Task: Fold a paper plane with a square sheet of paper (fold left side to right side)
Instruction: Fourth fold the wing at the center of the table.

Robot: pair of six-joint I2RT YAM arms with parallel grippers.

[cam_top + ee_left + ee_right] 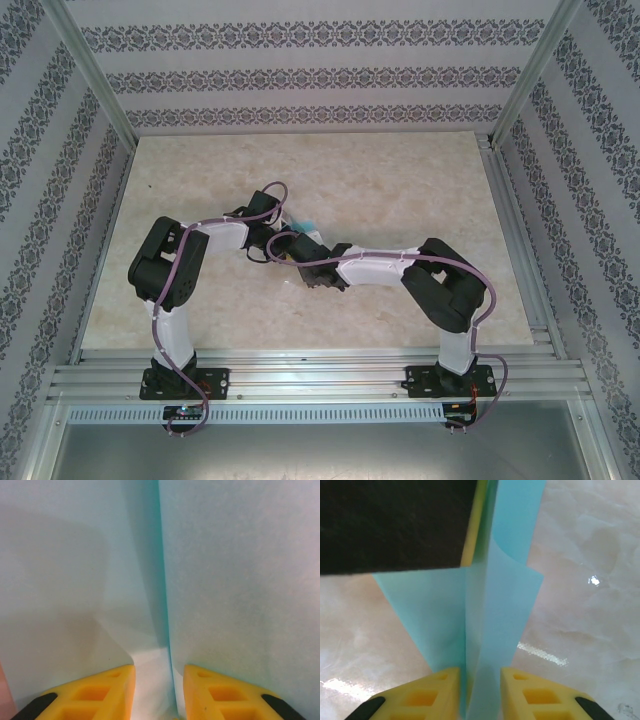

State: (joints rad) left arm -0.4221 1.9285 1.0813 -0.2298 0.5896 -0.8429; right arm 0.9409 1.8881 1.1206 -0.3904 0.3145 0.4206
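My right gripper (477, 672) straddles the upright square sheet of paper (495, 620), fold running toward twelve o'clock; left gripper (159, 670) likewise; both jaws narrowly apart, neither visibly clamping.

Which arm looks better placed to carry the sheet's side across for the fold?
Right, probably: a flap of the square sheet of paper passes between the fingers of the right gripper, with table on either side. The left gripper sits close against the sheet, straddling its fold line.

Ahead of the left gripper (159, 670) the paper (230, 580) runs off frame; whether it is clamped is unclear.
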